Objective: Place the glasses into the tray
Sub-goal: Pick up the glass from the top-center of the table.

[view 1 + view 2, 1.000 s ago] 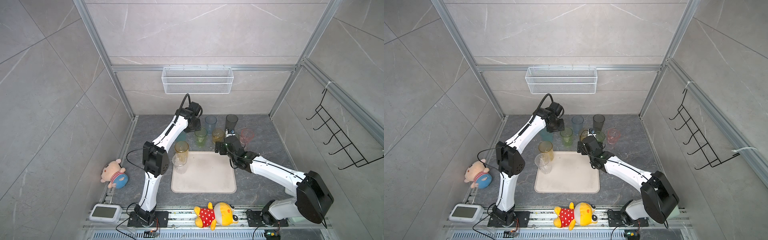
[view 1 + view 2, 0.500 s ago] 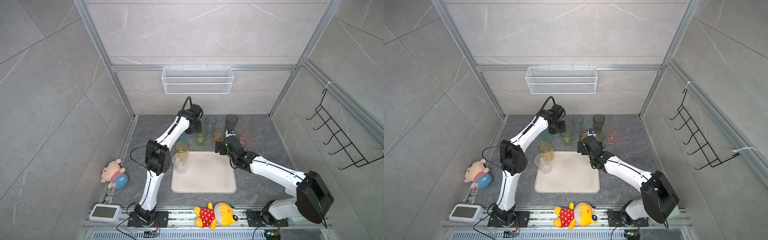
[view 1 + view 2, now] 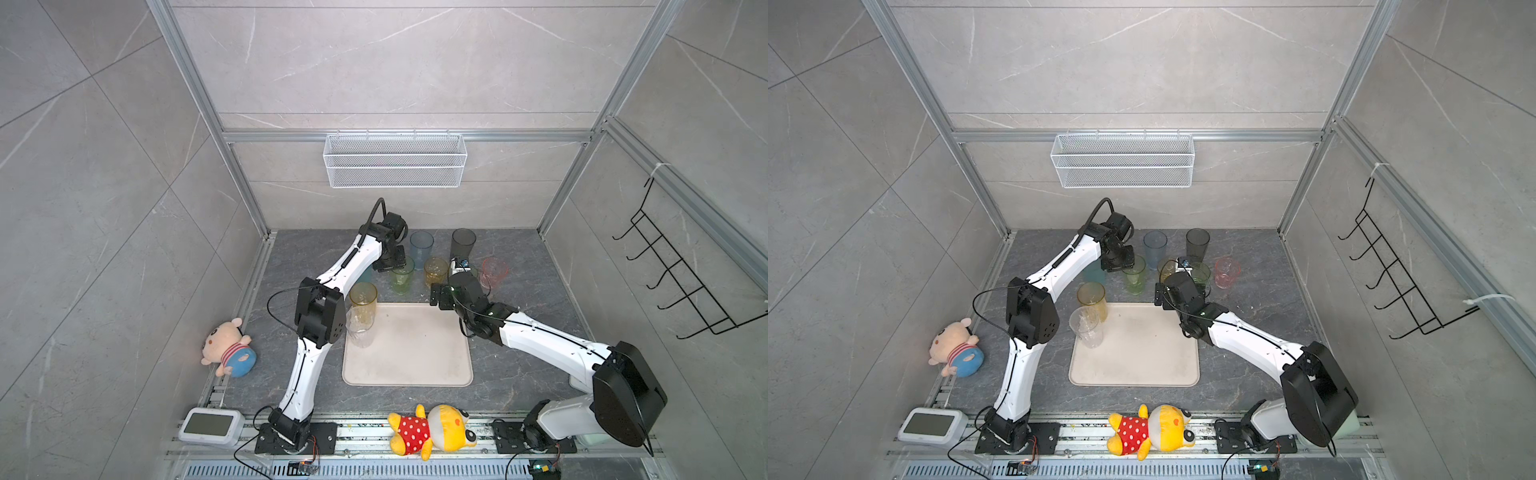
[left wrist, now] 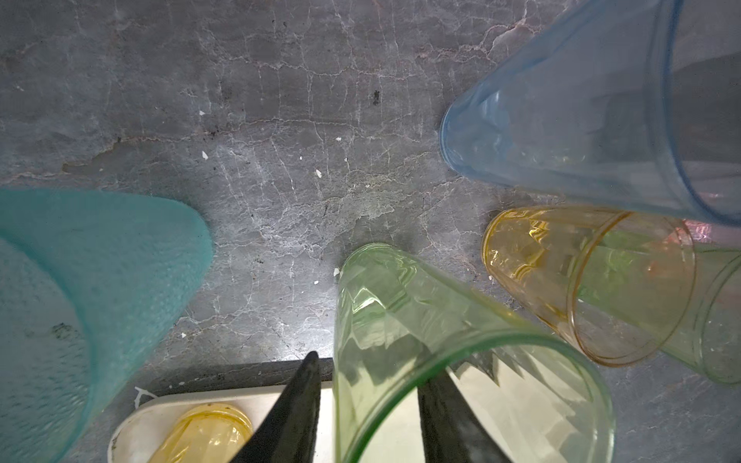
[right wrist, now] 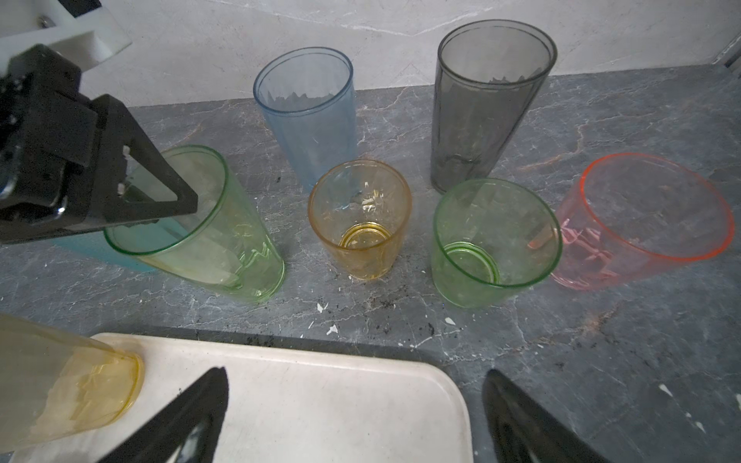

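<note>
In both top views your left gripper (image 3: 390,266) has edged over since a second ago, its jaws drawing in, and now sits at the rim of the tall green tumbler (image 3: 402,277), in the row behind the tray (image 3: 415,365). The yellow tumbler (image 3: 363,300) and the clear tumbler (image 3: 360,329) already stand at the tray's left edge. The other glasses are out on the surface (image 3: 528,257). Your right gripper (image 3: 439,297) has not moved and hangs over the tray's far edge.

In the left wrist view, one finger (image 4: 296,405) runs outside the green wall and the other reaches down inside the cup. You cannot tell whether the pads press the wall yet. The teal tumbler (image 4: 100,272) is near on one side, the amber tumbler (image 4: 581,280) and pale blue tumbler (image 4: 561,120) on the other.

In the right wrist view, your right gripper's jaws are spread wide and empty above the tray's far rim. Beyond it the short green tumbler (image 5: 493,244), pink tumbler (image 5: 649,216) and smoke-grey tumbler (image 5: 489,100) stand upright on the surface.

The third glass looks about to be taken, so lift it straight up, clear of its neighbours.
</note>
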Robot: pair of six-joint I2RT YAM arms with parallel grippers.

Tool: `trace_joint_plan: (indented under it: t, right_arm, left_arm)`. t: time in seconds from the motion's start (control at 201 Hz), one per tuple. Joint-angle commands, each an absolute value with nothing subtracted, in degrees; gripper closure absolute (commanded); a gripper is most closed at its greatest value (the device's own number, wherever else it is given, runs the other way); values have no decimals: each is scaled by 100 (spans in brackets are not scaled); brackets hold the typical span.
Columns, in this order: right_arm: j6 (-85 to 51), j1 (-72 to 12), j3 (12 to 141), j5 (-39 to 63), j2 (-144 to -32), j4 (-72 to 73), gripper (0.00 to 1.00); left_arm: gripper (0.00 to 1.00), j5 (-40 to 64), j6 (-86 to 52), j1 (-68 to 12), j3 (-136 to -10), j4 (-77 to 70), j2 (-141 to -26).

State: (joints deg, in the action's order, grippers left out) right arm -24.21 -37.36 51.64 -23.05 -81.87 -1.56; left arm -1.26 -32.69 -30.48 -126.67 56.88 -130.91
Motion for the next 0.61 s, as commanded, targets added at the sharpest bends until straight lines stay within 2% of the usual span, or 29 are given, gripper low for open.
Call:
trace_joint_plan:
  t: [0.0, 0.139, 0.603]
  right_arm:
    - [-2382, -3718, 5265, -2285, -8244, -229, 0]
    - [-2386, -3718, 5265, -2275, -8244, -240, 0]
    - [-2390, -3718, 5283, -2250, -8262, -258, 0]
  left_arm:
    - [67, -87, -3296, -3015, -12872, 5651, -13067]
    - [77, -119, -3289, -3012, -12867, 5669, -13052]
    - [91, -85, -3342, -3023, -12851, 5783, -12865]
